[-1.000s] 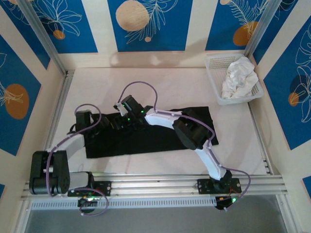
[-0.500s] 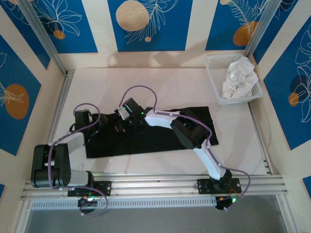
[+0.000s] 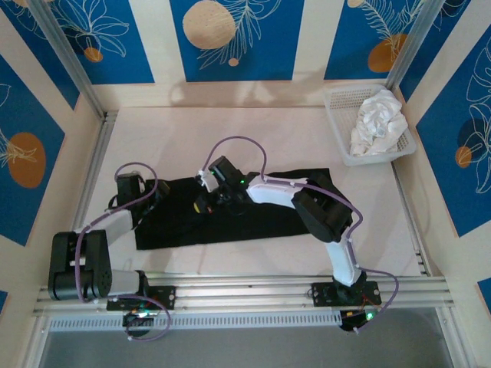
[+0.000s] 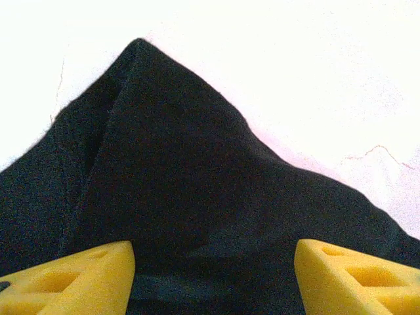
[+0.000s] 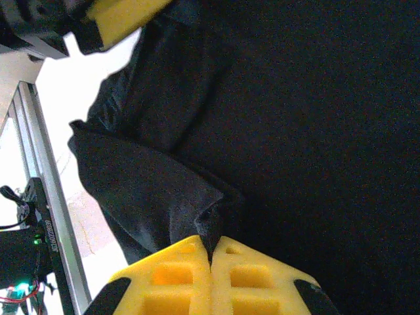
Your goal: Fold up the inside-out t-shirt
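Right wrist: right fingers (image 5: 184, 272) closed, pinching raised fold of black t-shirt (image 3: 253, 222). Shirt flat on desk (image 3: 153, 138), long axis left-right, near-left of white basket (image 3: 336, 126). Left fingers (image 4: 79, 269) spread apart over shirt's left end, farther from basket.

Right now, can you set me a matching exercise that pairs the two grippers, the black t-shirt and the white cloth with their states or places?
Column one:
1. left gripper
2. right gripper
3. black t-shirt
4. white cloth

Column two:
A. bunched in the basket
B. shut on a fold of the t-shirt
C. open
D. spread on the table

Pairs: 1-C, 2-B, 3-D, 4-A.
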